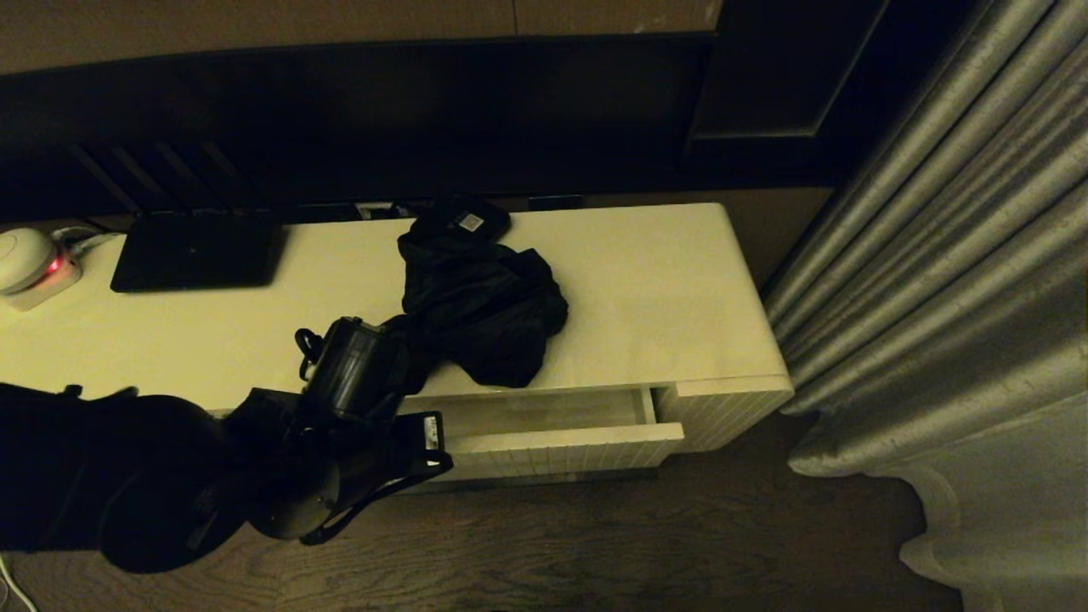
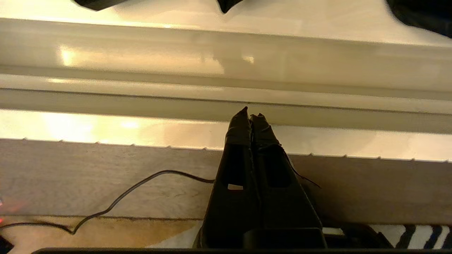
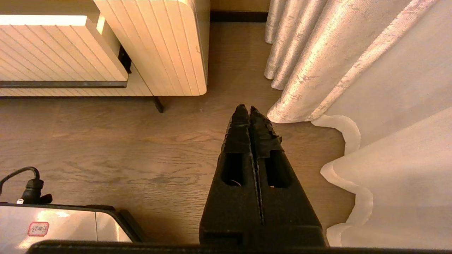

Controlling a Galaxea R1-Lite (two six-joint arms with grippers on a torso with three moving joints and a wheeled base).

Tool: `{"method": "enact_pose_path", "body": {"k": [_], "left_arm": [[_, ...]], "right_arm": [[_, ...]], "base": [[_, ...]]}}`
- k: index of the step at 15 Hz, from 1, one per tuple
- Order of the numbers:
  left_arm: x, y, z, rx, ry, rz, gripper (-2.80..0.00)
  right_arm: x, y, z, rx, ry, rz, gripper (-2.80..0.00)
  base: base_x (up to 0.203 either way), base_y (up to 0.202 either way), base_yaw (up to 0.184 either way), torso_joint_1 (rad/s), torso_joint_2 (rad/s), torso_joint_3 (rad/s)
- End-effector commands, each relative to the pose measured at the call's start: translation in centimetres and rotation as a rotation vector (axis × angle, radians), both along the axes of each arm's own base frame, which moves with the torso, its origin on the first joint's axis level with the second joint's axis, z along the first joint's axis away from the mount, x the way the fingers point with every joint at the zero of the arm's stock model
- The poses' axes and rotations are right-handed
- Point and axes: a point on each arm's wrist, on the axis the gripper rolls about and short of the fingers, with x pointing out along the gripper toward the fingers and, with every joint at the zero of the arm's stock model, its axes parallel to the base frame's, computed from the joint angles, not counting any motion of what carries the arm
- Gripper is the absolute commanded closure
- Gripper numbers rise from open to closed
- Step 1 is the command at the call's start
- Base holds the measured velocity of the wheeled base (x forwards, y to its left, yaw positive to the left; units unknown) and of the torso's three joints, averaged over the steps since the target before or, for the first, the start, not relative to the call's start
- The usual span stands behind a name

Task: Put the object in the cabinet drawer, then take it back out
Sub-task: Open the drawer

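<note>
Left tool (image 2: 250, 116), tips together, over open drawer (image 2: 226, 132); umbrella (image 1: 480, 302) on cabinet top, clearest in head view.

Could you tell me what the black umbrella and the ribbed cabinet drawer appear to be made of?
The black compact umbrella with rumpled cloth looks like thin matte synthetic fabric, judging by its loose folds. The cream-white ribbed cabinet drawer seems painted or laminated board: grooved front, smooth interior that reflects light.

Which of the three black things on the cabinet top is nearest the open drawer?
The rumpled umbrella: it lies at the front edge, just above the drawer. The flat router and small labelled box sit at the back.
</note>
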Motion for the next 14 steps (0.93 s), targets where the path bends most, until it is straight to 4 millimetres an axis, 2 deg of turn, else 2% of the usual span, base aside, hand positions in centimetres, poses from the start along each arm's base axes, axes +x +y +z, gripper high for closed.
{"method": "enact_pose_path", "body": {"k": [1, 4, 11, 14], "left_arm": [[0.7, -0.1, -0.5, 0.005, -0.006, 0.02, 0.0], [1.1, -0.1, -0.2, -0.005, -0.034, 0.032, 0.0], [1.4, -0.4, -2.6, 0.016, 0.059, 0.012, 0.0], [1.0, -0.3, -2.9, -0.018, 0.096, -0.025, 0.0]], "right_arm": [[0.0, 0.0, 0.0, 0.0, 0.0, 0.001, 0.0], [0.0, 0.0, 0.0, 0.0, 0.0, 0.001, 0.0], [0.0, 0.0, 0.0, 0.0, 0.0, 0.001, 0.0], [0.0, 0.0, 0.0, 0.0, 0.0, 0.001, 0.0]], "base": [[0.0, 0.0, 0.0, 0.0, 0.0, 0.0], [0.0, 0.0, 0.0, 0.0, 0.0, 0.0], [0.0, 0.0, 0.0, 0.0, 0.0, 0.0], [0.0, 0.0, 0.0, 0.0, 0.0, 0.0]]}}
